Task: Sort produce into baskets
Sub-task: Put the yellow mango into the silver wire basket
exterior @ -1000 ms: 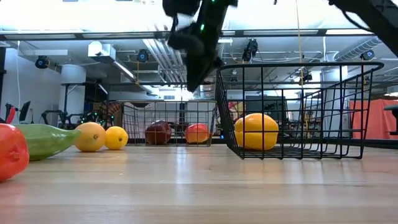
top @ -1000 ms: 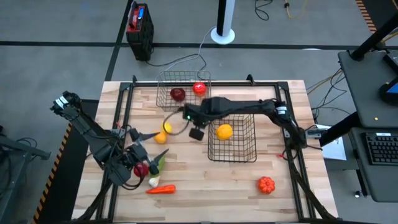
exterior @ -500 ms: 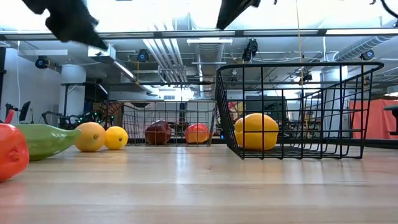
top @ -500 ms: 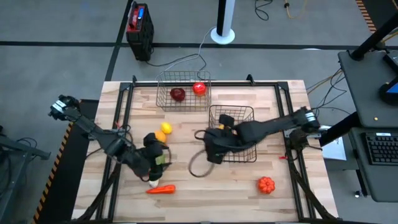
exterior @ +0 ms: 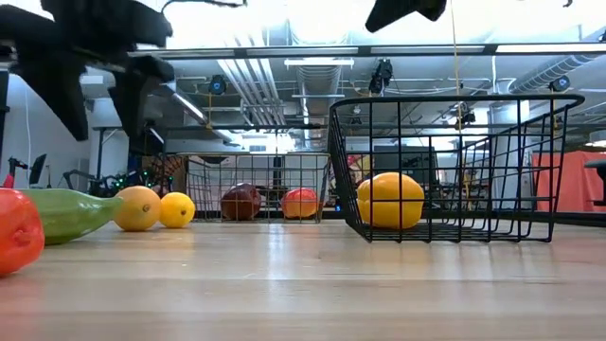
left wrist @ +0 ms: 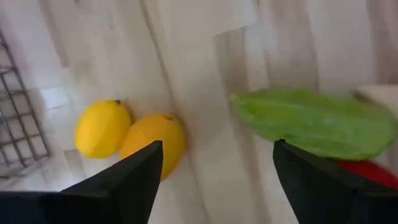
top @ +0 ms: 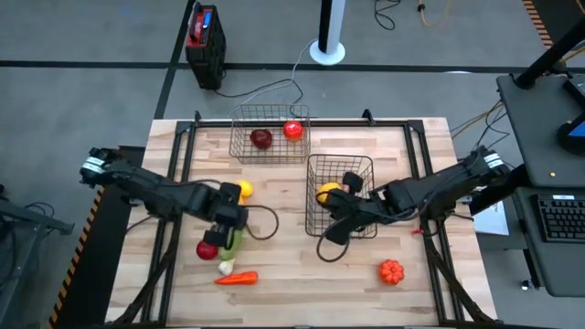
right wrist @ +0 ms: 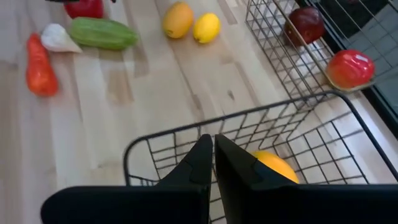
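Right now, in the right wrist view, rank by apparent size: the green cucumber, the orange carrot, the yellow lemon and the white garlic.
1. green cucumber, clearly the largest.
2. orange carrot, thinner and a little shorter.
3. yellow lemon and white garlic look about alike; I would not rank them.

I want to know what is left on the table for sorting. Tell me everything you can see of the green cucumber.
The green cucumber is a smooth, glossy, plastic-looking toy, light green, oblong with tapered ends. It lies flat on the wooden table, outside both baskets. A red piece and the white garlic lie close by; contact is unclear. The open left gripper hovers over it, not gripping.
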